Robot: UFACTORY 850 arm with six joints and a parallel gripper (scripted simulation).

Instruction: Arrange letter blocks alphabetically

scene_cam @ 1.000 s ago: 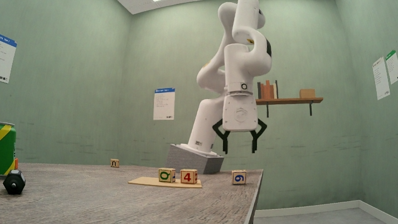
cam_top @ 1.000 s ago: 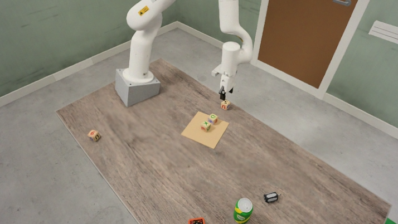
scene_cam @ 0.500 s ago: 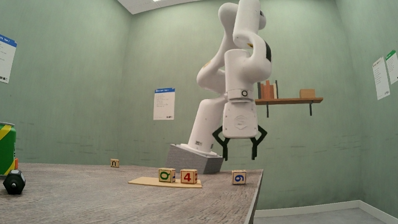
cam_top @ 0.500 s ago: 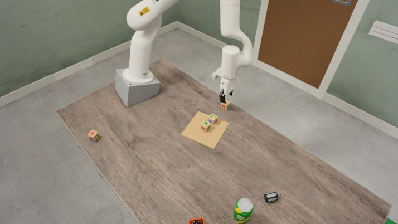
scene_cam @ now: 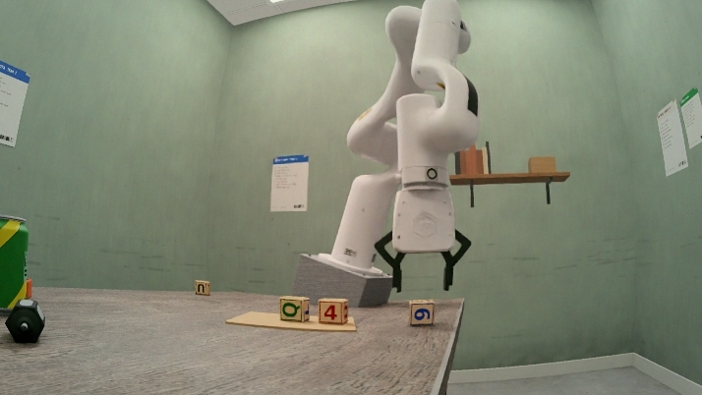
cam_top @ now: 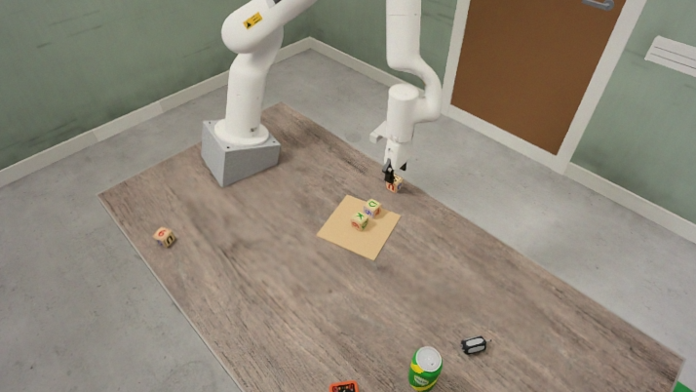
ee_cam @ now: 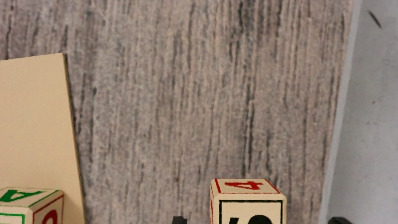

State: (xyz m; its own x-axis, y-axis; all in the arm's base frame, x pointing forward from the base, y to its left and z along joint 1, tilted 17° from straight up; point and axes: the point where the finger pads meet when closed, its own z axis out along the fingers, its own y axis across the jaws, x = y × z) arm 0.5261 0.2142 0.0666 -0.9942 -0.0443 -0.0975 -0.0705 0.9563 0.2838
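The tan mat (cam_top: 359, 226) holds two blocks: one with a green D on top (cam_top: 372, 208) and one with a green X on top (cam_top: 360, 220). They also show in the exterior view (scene_cam: 294, 309) (scene_cam: 332, 310). A third block (cam_top: 394, 183) sits off the mat near the table's edge; its top shows a black mark cut off by the frame in the wrist view (ee_cam: 247, 201). My gripper (scene_cam: 422, 285) is open and empty, hovering straight above this block (scene_cam: 422, 312). A fourth block (cam_top: 165, 236) with a red 6 on top lies far off at the left.
The table's edge runs close beside the third block (ee_cam: 345, 100). The robot base (cam_top: 240, 153) stands at the back. A green can (cam_top: 425, 368), a small black object (cam_top: 474, 345) and an orange object (cam_top: 343, 387) sit at the front edge.
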